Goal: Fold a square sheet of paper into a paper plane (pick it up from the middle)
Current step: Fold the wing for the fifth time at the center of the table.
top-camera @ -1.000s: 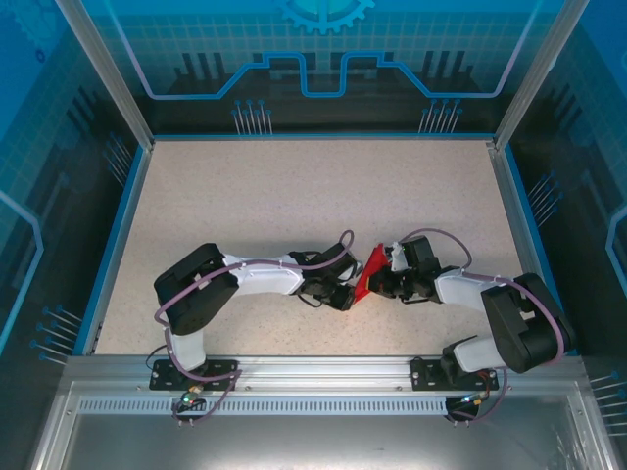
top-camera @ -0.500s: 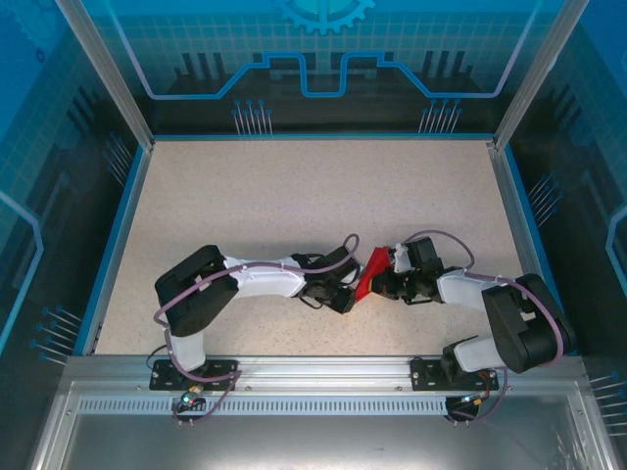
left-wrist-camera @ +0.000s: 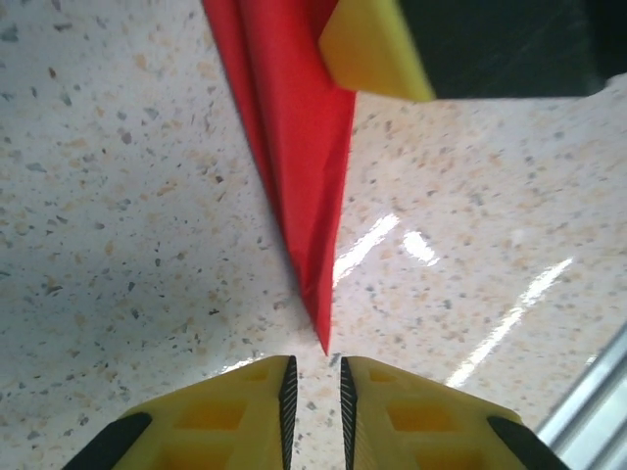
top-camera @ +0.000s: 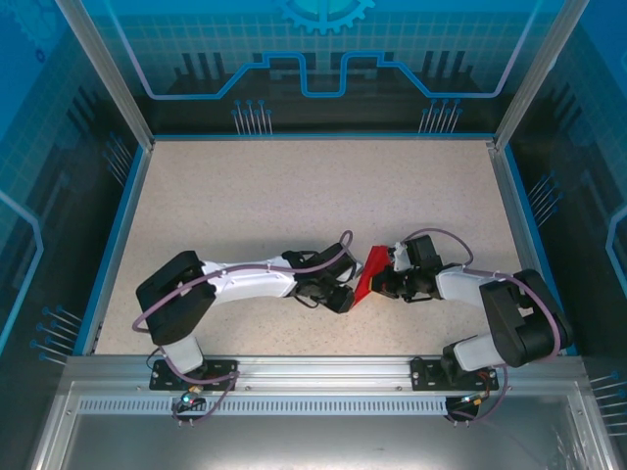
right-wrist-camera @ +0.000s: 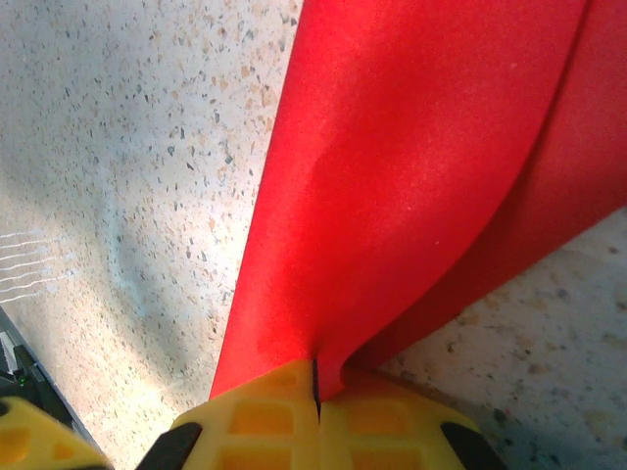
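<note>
Black-white arms (top-camera: 250, 282), perhaps purplish cables (top-camera: 436, 232)

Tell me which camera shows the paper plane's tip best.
Left wrist: the paper plane narrows to its sharp tip. Right wrist shows its body pinched in the right hand; top view, a red sliver.

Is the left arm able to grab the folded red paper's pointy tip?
Probably yes: the folded red paper points its tip right at the left gripper, nothing between, jaws slightly apart.

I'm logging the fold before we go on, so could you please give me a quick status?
Right hand shut on the folded red paper. Left hand slightly open, empty, just off the paper's pointed tip. Nothing in the way.
</note>
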`<state>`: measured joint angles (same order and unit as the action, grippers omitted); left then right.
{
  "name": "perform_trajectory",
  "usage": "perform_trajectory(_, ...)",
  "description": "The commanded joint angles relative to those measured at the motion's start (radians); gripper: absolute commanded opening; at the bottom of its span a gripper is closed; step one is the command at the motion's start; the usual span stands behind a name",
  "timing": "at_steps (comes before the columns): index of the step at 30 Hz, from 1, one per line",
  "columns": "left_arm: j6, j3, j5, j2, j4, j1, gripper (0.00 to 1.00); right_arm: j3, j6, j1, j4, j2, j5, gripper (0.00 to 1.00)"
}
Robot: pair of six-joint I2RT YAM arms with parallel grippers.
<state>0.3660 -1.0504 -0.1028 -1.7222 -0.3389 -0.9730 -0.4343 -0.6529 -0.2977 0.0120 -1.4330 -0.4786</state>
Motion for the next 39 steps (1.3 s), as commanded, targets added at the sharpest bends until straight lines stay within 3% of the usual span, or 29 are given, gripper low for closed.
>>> perform_trajectory(1, 0.048, -0.013, -0.047, 0.025, 0.032, 0.024, 0.18, -0.009, 0.016, 0.014, -0.052, -0.023, 0.035, 0.0)
perform_trajectory(7, 0.076, -0.036, -0.124, -0.056, 0.111, 0.026, 0.08, -0.014, 0.016, 0.014, -0.055, -0.024, 0.028, 0.0)
perform_trajectory(15, 0.061, -0.013, -0.15, -0.106, 0.123, 0.02, 0.04, -0.024, 0.018, 0.017, -0.058, -0.024, 0.021, 0.0)
perform_trajectory(39, 0.029, 0.032, -0.144, -0.17, 0.117, 0.02, 0.03, -0.058, 0.013, 0.017, -0.091, 0.009, 0.015, 0.0)
